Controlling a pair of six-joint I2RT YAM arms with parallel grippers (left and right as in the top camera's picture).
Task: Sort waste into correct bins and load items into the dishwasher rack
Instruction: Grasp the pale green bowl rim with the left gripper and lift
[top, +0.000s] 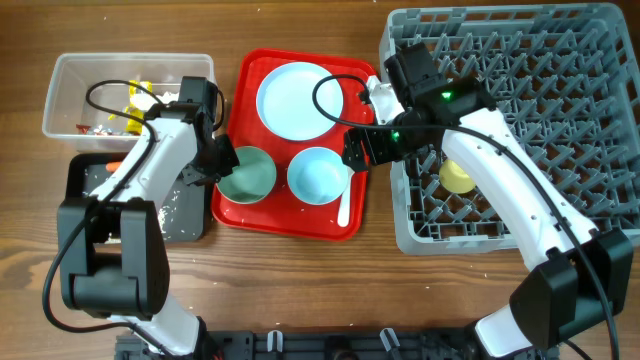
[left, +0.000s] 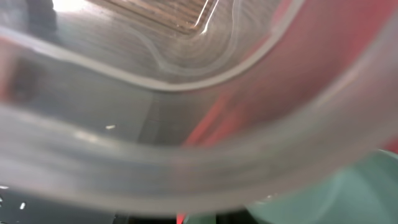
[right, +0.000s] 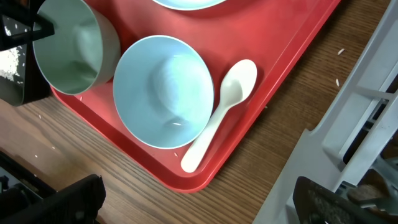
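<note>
Seen from overhead, my left gripper is shut on the left rim of a sage green bowl at the red tray's left edge. In the left wrist view the clear tub's rim fills much of the frame as a blur and the fingers are hidden. A second bowl, a white spoon and the plate lie on the tray. My right gripper hangs open over the wood between the tray corner and the dishwasher rack. A yellow cup sits in the rack.
The clear tub at the back left holds yellow and red wrappers. Below it the black tray carries white rice and an orange carrot. A few rice grains lie on the wood beside the rack.
</note>
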